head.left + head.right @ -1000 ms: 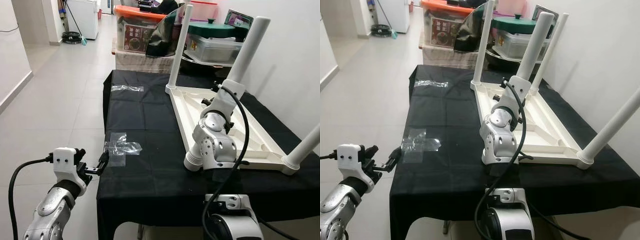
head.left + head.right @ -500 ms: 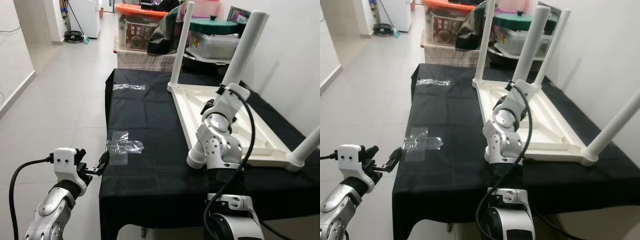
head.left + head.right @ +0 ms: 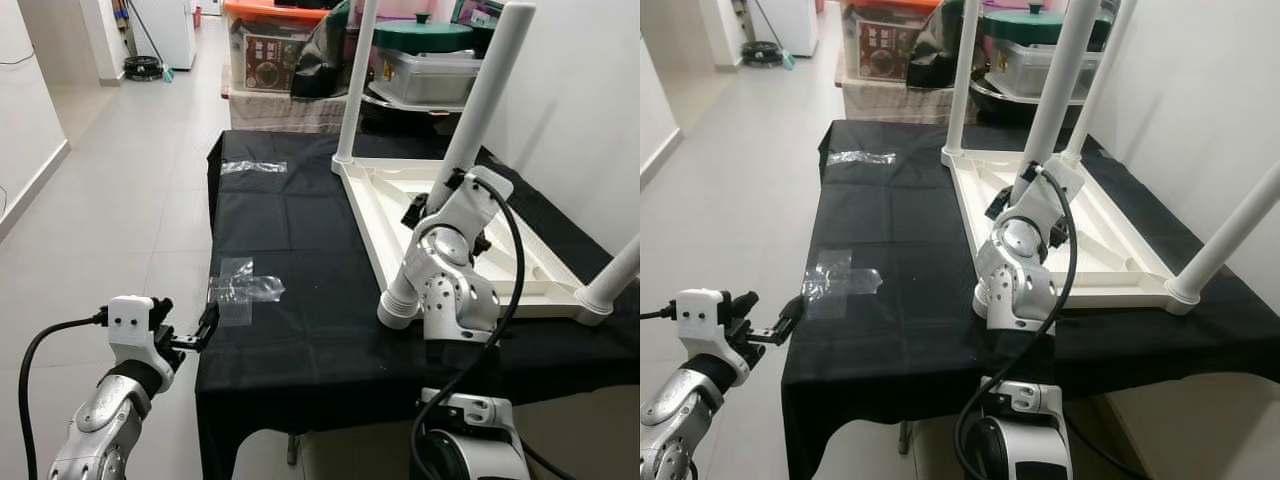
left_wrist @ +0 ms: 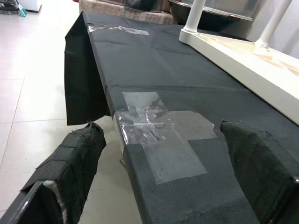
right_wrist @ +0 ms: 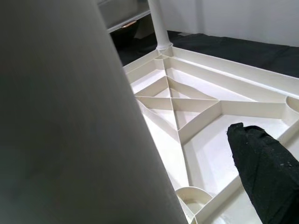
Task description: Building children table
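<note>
Four white legs stand up from the upturned children's table (image 3: 470,235), which lies top-down on the black cloth (image 3: 290,260). In the left eye view our right gripper (image 3: 447,200) is at the near-left leg (image 3: 478,120), partway up its shaft; the black fingers show on either side of it. Compared with a second ago the right arm has turned a little at that leg, and the whole picture has shifted too, so our head has moved. We judge the leg is being seated or twisted home in its corner socket. Our left gripper (image 3: 203,328) hangs off the cloth's near corner, just short of some strips of clear tape, as it did before.

Turning to the right eye view, another piece of clear tape (image 3: 862,157) lies well beyond our left gripper, near the far edge of the cloth.

Left wrist view: our two padded fingers (image 4: 77,161) are spread wide, holding nothing, with the tape between and just ahead of them.

Right wrist view: the leg looms close beside one black finger (image 5: 264,172), and the tabletop's ribbed underside (image 5: 187,112) spreads beyond; whether we grip the leg, we cannot tell.
</note>
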